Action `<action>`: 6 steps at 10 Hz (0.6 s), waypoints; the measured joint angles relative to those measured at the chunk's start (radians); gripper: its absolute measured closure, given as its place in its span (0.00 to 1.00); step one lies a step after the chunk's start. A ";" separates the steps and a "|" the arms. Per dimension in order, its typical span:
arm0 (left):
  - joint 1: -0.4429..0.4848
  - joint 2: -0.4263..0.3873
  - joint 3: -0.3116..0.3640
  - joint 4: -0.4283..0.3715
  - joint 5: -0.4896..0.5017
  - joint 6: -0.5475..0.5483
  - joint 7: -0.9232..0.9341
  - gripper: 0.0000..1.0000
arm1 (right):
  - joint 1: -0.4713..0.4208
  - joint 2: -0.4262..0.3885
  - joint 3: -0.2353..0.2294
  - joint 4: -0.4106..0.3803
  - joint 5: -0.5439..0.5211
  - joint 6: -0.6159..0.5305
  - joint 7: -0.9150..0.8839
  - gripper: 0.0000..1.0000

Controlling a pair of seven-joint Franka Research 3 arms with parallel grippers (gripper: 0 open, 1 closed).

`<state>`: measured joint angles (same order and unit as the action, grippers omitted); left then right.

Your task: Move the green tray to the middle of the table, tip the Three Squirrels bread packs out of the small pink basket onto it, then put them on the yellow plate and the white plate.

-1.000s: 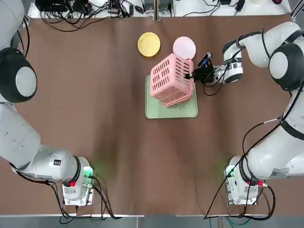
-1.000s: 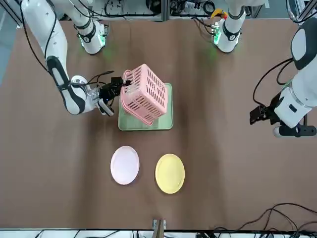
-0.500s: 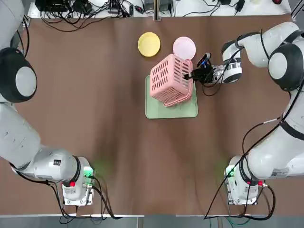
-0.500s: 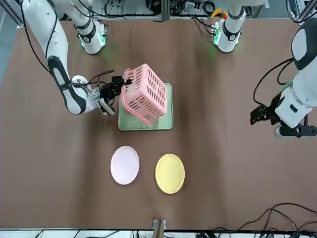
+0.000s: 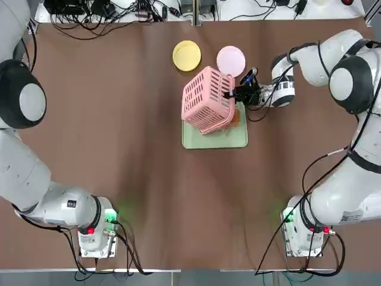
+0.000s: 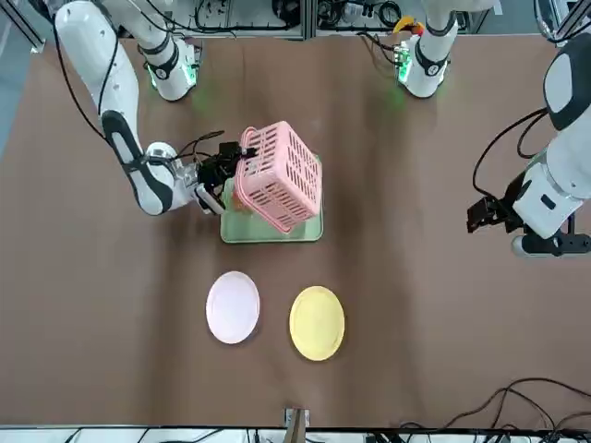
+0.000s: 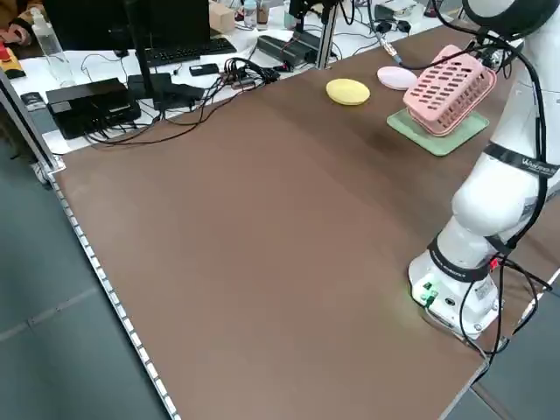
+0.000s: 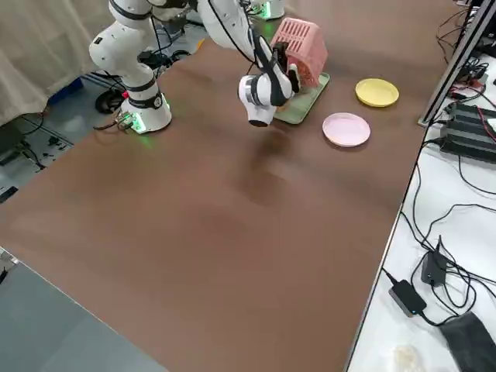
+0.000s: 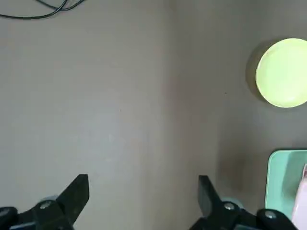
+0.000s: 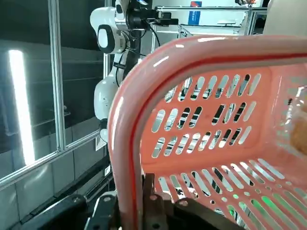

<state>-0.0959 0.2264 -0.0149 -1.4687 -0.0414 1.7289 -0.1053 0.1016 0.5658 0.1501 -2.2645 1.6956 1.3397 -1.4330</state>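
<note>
The small pink basket [image 5: 206, 99] hangs tilted on its side over the green tray [image 5: 214, 137], which lies mid-table. My right gripper [image 5: 230, 94] is shut on the basket's rim [image 10: 125, 143], on the side towards the white plate. A golden-brown bread pack [image 5: 236, 117] peeks out under the basket at the tray's right edge, and another shows blurred inside the basket [image 10: 298, 139]. The yellow plate [image 5: 187, 55] and the white plate [image 5: 231, 60] lie bare beyond the tray. My left gripper [image 9: 144, 191] hovers open over bare table far to the left, holding nothing.
Cables and equipment line the table's far edge [image 5: 107, 18]. Both arm bases [image 5: 95, 229] stand at the near edge. Wide brown table [image 5: 119, 131] stretches left of the tray. The left gripper [image 6: 485, 214] is well away from the basket.
The right gripper has carried the basket a little left, tipping it further. A bread pack now shows at the tray's right edge. The left arm is still.
</note>
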 joint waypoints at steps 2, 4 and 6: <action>0.001 0.000 0.000 0.000 0.000 0.000 0.000 0.00 | 0.002 0.023 0.000 0.007 0.008 -0.022 -0.027 0.93; 0.001 0.000 0.000 0.000 0.012 0.000 0.000 0.00 | 0.012 0.044 0.010 0.020 0.038 -0.032 -0.041 0.93; 0.002 0.000 0.000 0.000 0.034 0.000 0.001 0.00 | 0.034 0.064 0.046 0.036 0.096 -0.021 -0.050 0.93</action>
<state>-0.0942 0.2264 -0.0151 -1.4686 -0.0077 1.7290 -0.1047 0.1360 0.6303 0.1959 -2.2287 1.7914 1.3185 -1.4827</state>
